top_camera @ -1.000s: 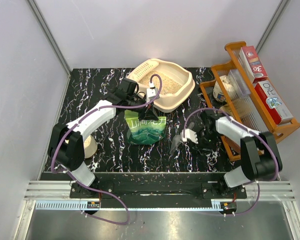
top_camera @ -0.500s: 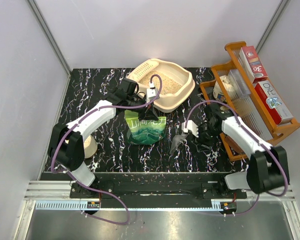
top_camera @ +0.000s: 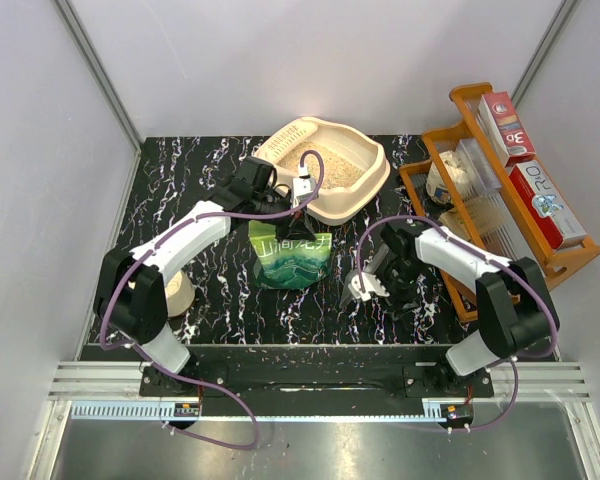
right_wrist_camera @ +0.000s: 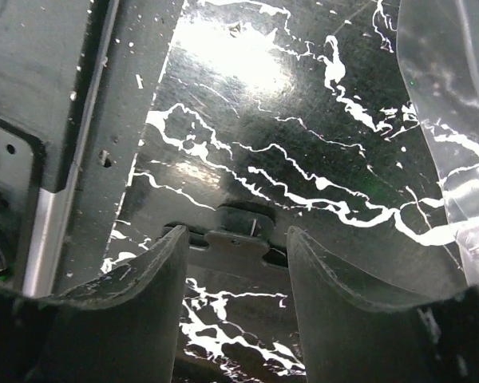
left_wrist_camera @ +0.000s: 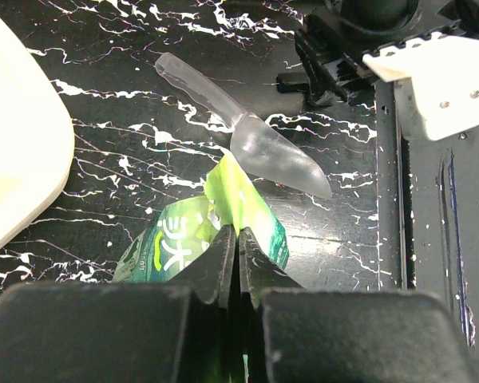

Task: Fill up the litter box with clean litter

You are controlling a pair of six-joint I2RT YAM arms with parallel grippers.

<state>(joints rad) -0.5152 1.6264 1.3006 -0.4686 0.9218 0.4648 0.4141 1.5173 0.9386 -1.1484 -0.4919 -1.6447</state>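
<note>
The cream litter box stands at the back middle of the table, with pale tan clean litter spread inside it; its rim shows at the left of the left wrist view. My left gripper is shut on the top edge of the green printed bag, which stands in front of the box. A translucent scoop lies on the table right of the bag. My right gripper is low beside the scoop, open, with a small black object on the table between its fingers.
An orange wooden rack with red boxes and a clear holder fills the right side. A cream tape roll sits by the left arm near the front left. The black marbled tabletop ends at a metal rail in front.
My right gripper's jaws have spread wider and the arm has swung forward and left, low beside the scoop. The left arm and the bag have not moved.
</note>
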